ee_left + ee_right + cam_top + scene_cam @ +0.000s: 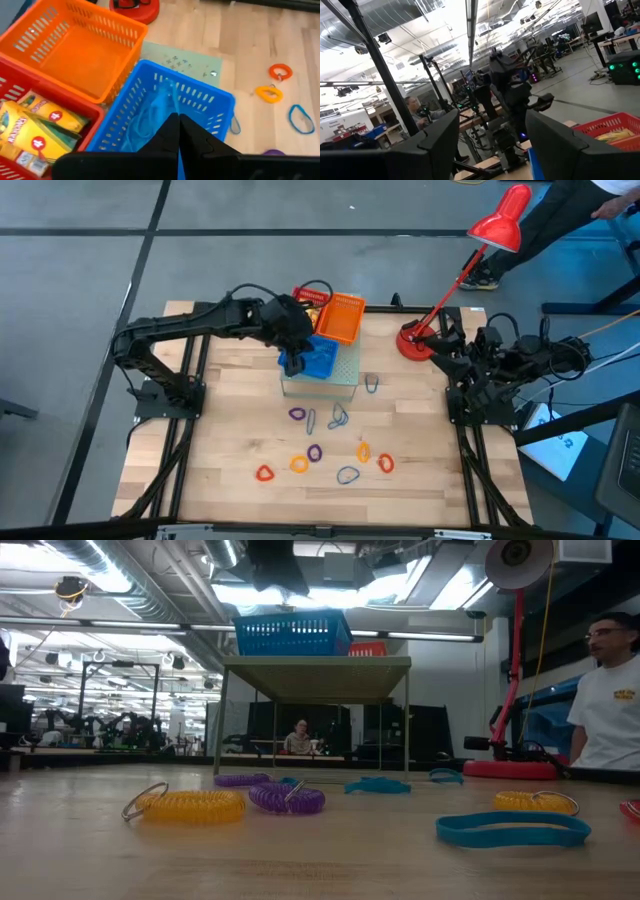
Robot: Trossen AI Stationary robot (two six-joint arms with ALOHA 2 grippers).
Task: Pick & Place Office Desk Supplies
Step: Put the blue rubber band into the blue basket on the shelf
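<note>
Small coiled loops lie on the wooden table: purple [297, 414], blue-grey [338, 416], yellow [299, 464] and red [264, 473]; the low view shows a yellow loop [195, 805] and a purple one [287, 798] up close. Two yellow boxes [30, 130] lie in the red basket [308, 294]. My left gripper [177, 119] hangs over the blue basket [200, 100], shut on a pale blue-grey loop [167, 97]. My right gripper [492, 135] is open, parked at the table's right edge, facing the room. My left gripper pinches a blue-grey loop between its two fingertips [170, 127], coming from above and pointing down into the blue basket. The loop's free part [166, 95] hangs past the tips inside the basket. The fingers hide which part of the loop they hold.
Red, orange [342, 316] and blue [318, 360] mesh baskets stand on a pale green raised stand [345, 375] at the table's far middle. A red desk lamp [415, 340] stands at the far right. More blue loops lie in the blue basket. People show beyond the table.
</note>
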